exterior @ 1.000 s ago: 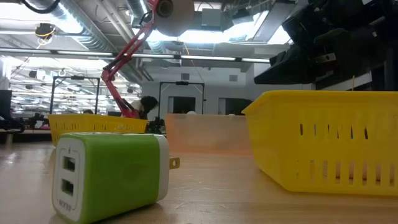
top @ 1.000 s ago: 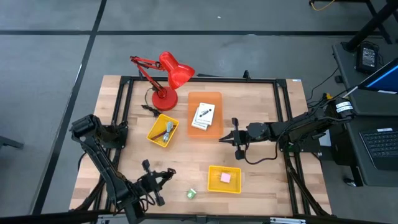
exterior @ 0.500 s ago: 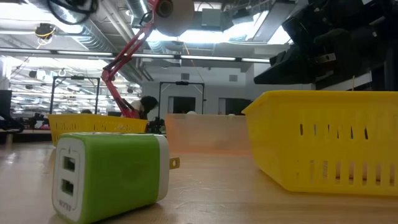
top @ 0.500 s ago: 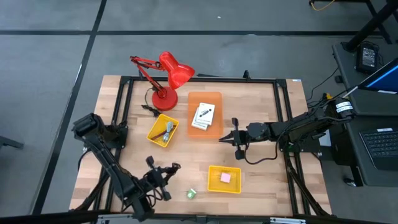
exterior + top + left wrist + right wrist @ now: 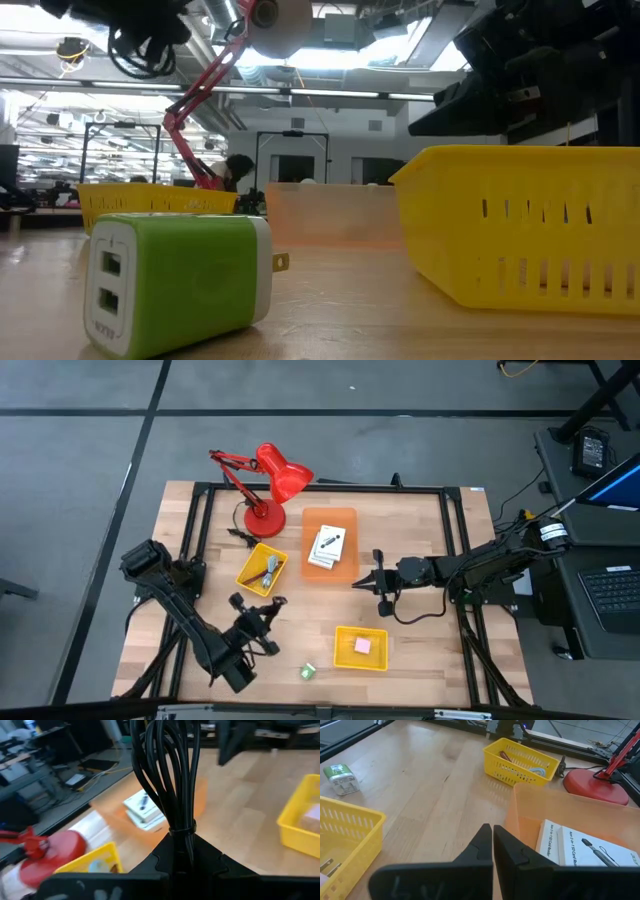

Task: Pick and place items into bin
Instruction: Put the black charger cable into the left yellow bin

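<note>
Your left tool (image 5: 182, 851) is pinching one bundled black cord (image 5: 167, 775), lifted clear above the bench (image 5: 420, 630), near its front-left part. One green plug adapter (image 5: 308, 671) lies on the bench just in front of that tool. You have two yellow baskets: the one beside the lamp (image 5: 262, 570) holds a few small items, the front one (image 5: 361, 648) holds one pink block (image 5: 362, 646). One orange tray (image 5: 330, 544) carries two white boxes (image 5: 326, 546). One red desk lamp (image 5: 263, 485) stands at the back. Your right tool (image 5: 361, 583), fingers pressed together and gripping nothing, sits beside the orange tray's corner.
</note>
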